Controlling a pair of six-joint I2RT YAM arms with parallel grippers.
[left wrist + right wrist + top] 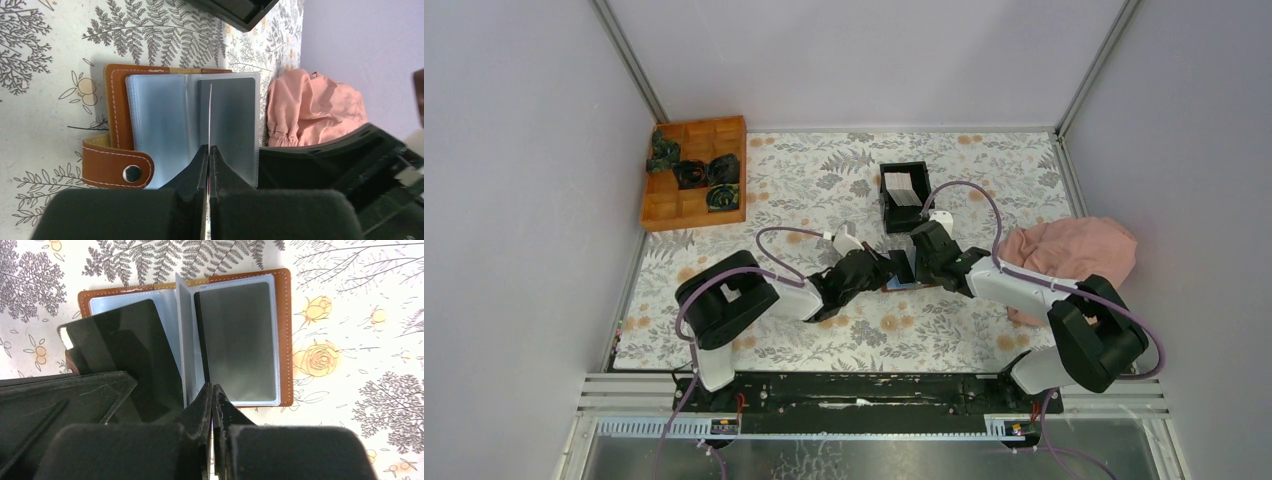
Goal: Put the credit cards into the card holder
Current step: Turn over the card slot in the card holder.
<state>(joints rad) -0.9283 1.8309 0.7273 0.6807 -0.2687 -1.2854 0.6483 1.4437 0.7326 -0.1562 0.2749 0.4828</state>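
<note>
The card holder (902, 287) lies open on the flowered table between both grippers, brown leather (117, 100) framing clear sleeves (285, 340). My left gripper (209, 146) is shut on a credit card (210, 115), which shows edge-on as a thin white line over the spine. The right wrist view shows that card (125, 350) as a glossy dark slanted sheet above the left page. My right gripper (212, 385) is shut at the sleeves' near edge, with a leaf's edge running into its jaws. A grey card (240, 340) fills the right pocket. More credit cards (902, 188) stand in a black box.
The black box (921, 168) sits just beyond the holder. An orange wooden tray (664, 210) with dark bundles is at the back left. A pink cloth (1074, 250) lies at the right, close to the right arm. Walls close off three sides of the table.
</note>
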